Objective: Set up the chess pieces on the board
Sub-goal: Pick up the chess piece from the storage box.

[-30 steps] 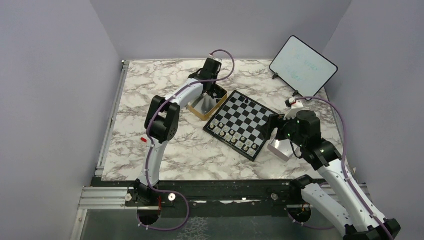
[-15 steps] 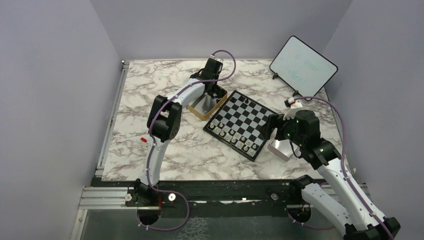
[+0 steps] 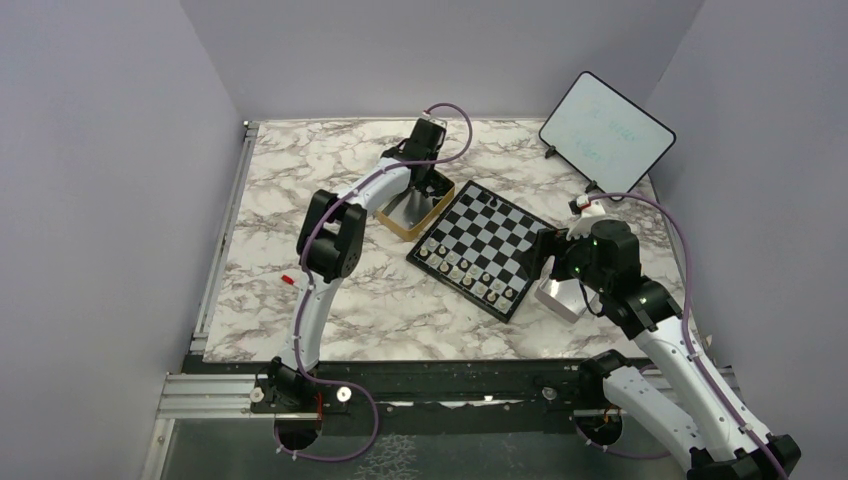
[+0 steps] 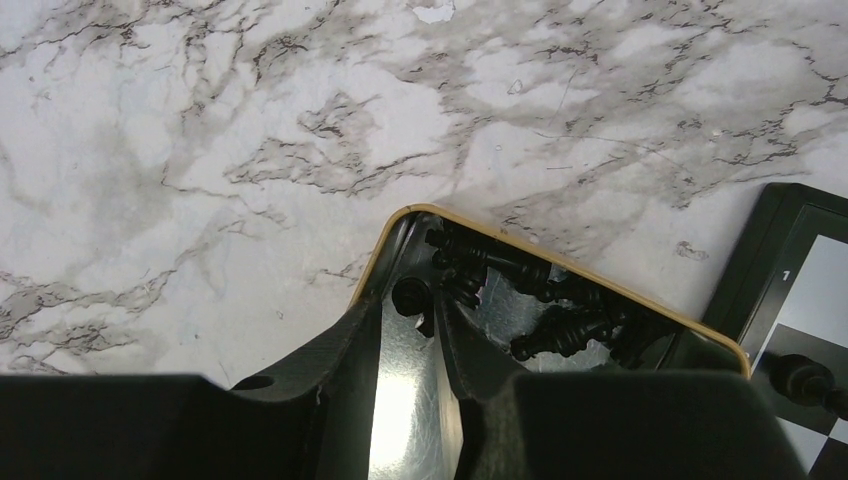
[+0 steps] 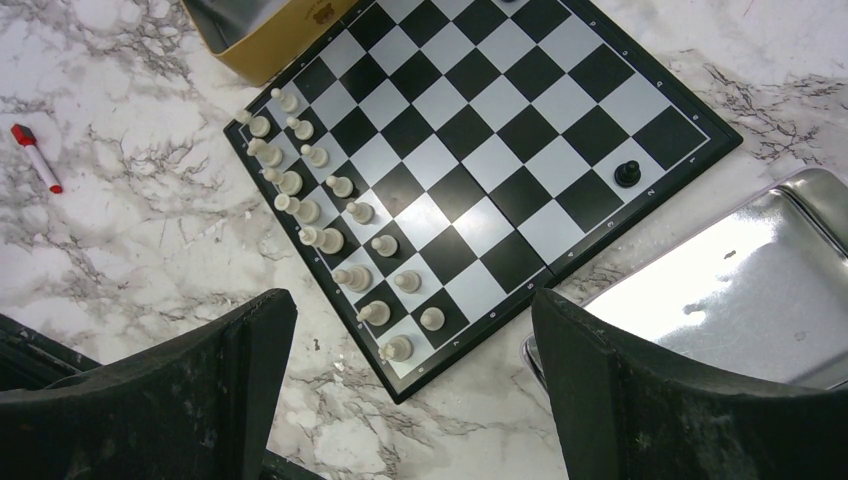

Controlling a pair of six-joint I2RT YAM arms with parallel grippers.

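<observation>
Above the marble table (image 3: 290, 180), your left gripper (image 3: 432, 190) sits in the rectangular gold metal tin (image 3: 398, 222) beside the black-and-white checked chessboard (image 3: 490, 235). Left wrist: narrow jaws flank a tiny black chess piece (image 4: 411, 296); grip unclear. Right wrist: your right gripper (image 5: 412, 310) gapes wide, empty, over the board's pale pieces (image 5: 330, 240).

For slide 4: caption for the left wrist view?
Left gripper in the gold tin, fingertips flanking one black chess piece.
</observation>
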